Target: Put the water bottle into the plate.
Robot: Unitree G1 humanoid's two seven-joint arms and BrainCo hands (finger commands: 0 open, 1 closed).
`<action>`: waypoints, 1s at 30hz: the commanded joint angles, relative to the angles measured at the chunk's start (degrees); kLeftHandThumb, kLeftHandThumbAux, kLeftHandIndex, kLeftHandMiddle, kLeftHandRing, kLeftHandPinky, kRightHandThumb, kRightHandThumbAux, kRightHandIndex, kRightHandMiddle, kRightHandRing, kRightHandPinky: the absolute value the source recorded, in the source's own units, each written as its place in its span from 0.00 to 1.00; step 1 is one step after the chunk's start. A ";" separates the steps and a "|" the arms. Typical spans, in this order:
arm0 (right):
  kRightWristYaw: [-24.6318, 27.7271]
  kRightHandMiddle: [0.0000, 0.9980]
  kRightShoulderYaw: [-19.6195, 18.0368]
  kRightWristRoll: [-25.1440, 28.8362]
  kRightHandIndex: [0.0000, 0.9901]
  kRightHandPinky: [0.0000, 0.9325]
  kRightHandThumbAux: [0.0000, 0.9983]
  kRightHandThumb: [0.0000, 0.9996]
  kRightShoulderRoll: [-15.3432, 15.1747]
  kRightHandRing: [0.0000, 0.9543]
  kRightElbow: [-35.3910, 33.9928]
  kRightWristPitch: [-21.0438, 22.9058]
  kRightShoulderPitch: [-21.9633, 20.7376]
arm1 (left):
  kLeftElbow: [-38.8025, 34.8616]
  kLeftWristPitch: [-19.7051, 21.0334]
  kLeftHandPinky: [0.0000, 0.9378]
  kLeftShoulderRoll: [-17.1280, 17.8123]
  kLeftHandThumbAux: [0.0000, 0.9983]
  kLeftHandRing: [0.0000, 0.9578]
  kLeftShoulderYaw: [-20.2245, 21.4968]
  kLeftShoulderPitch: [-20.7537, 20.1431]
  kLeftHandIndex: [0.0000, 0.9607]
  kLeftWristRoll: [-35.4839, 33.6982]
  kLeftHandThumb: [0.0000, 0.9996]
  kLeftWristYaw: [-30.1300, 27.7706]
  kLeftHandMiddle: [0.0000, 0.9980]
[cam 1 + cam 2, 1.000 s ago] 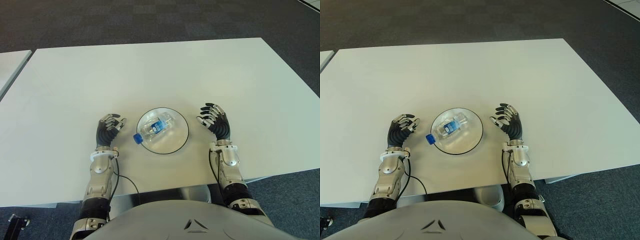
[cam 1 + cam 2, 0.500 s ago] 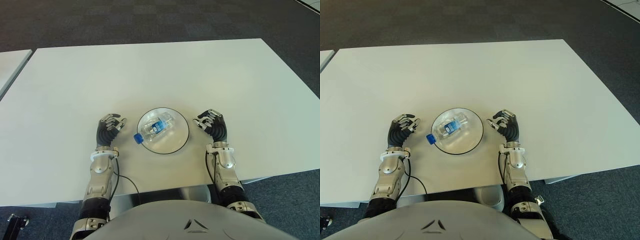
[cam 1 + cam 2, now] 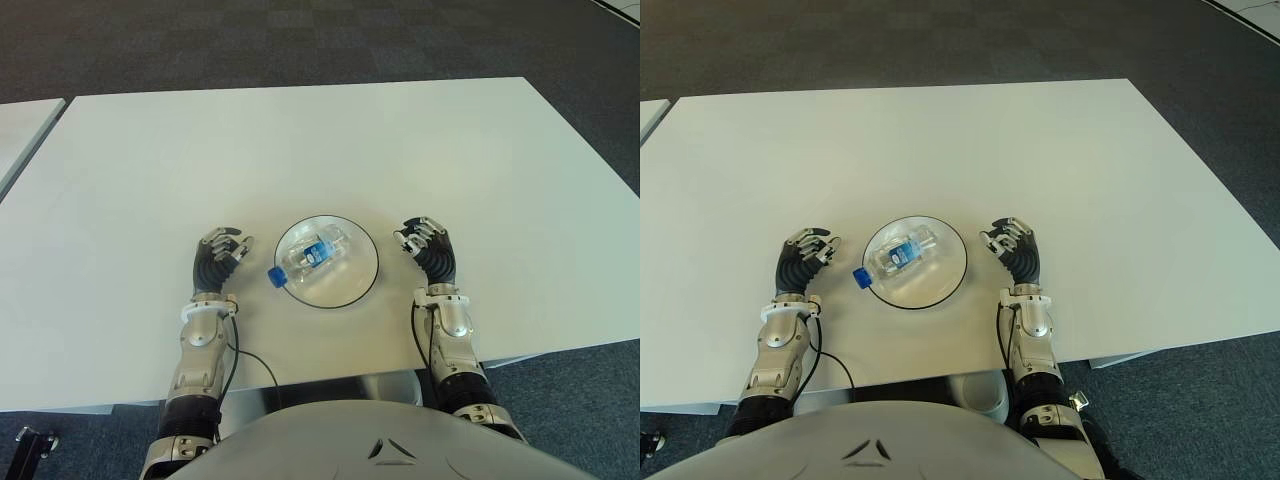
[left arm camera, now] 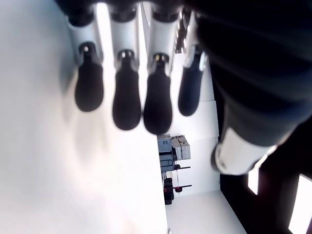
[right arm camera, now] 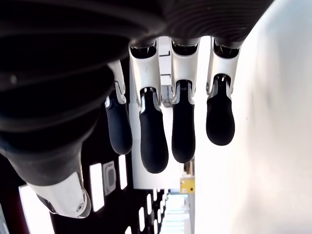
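Observation:
A clear water bottle (image 3: 314, 254) with a blue label lies on its side in the round glass plate (image 3: 350, 282), near the front middle of the white table (image 3: 300, 140). Its blue cap (image 3: 275, 276) sticks out over the plate's left rim. My left hand (image 3: 221, 250) shows just left of the plate, apart from the cap, and holds nothing. My right hand (image 3: 424, 241) shows just right of the plate, also with nothing in it. In both wrist views the fingers (image 4: 127, 101) (image 5: 154, 146) hang loose with nothing between them.
A second table's corner (image 3: 22, 125) shows at the far left. Dark carpet (image 3: 300, 40) lies beyond the table. A black cable (image 3: 252, 360) runs by my left forearm near the front edge. My body fills the bottom of the eye views.
My right hand has shifted a little left, toward the plate, and toward my body, and its spread fingers have curled inward. The bottle, the plate and my left hand have not moved.

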 commanded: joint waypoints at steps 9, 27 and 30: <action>1.51 0.65 -1.37 1.70 0.44 0.71 0.73 0.71 1.31 0.67 2.27 2.94 1.25 | 1.16 0.80 0.68 -0.09 0.71 0.68 0.20 -0.01 0.45 -0.74 0.70 -0.45 0.67; -3.34 0.67 -0.88 -2.50 0.44 0.70 0.73 0.71 1.61 0.69 -1.57 7.00 2.17 | 0.88 0.71 0.70 0.21 0.72 0.69 0.12 0.34 0.45 -0.82 0.70 -0.66 0.68; -4.07 0.67 -0.73 -3.01 0.44 0.70 0.73 0.71 1.65 0.69 -2.25 7.74 2.38 | 0.76 0.84 0.70 0.23 0.72 0.70 0.08 0.41 0.45 -0.79 0.70 -0.64 0.68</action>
